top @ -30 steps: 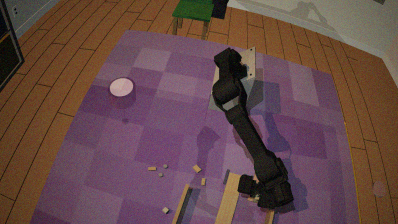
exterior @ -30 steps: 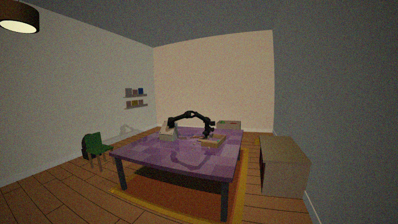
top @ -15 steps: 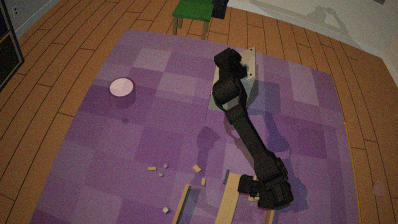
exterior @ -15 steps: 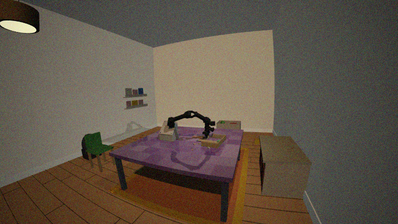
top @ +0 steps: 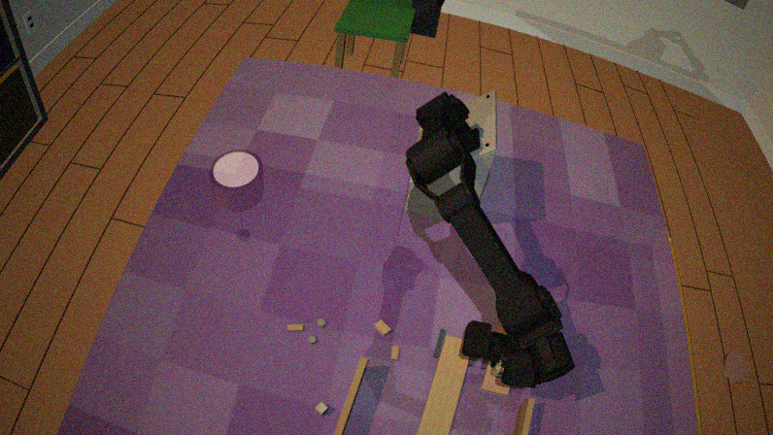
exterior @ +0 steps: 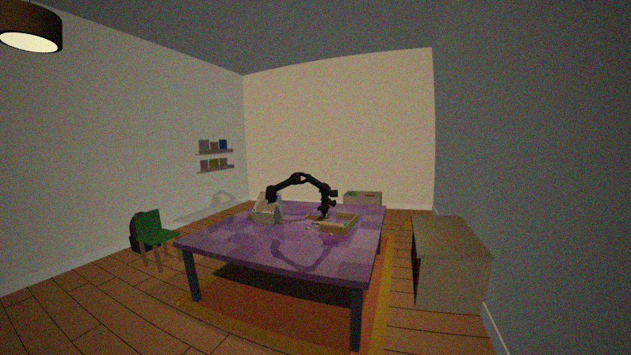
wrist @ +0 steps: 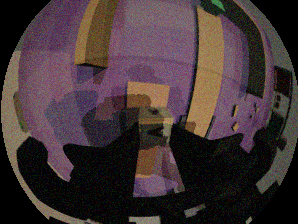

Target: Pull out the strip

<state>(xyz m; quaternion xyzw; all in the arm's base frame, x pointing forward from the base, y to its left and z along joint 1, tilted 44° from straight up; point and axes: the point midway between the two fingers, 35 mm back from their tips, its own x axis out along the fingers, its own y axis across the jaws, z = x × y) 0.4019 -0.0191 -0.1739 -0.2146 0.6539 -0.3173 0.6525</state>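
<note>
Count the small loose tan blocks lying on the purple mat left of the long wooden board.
4: one far left, one nearer the board, one beside the thin strip, one pale cube lowest. More may hide under the arm.

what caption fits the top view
Arm's claw around a small cube above a tan strip beside wooden slats on a purple table.

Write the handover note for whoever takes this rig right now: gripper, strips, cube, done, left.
Gripper: down at the table, fingers either side of the small marked cube, the short tan strip under it.
Other strips: a wide one and a thin one lie alongside.
Labelled cube: between the fingertips, a dark mark on its face.
Done: fingers brought to the cube.
Left: pull that strip out, then pick up the cube and hold it up.
</note>
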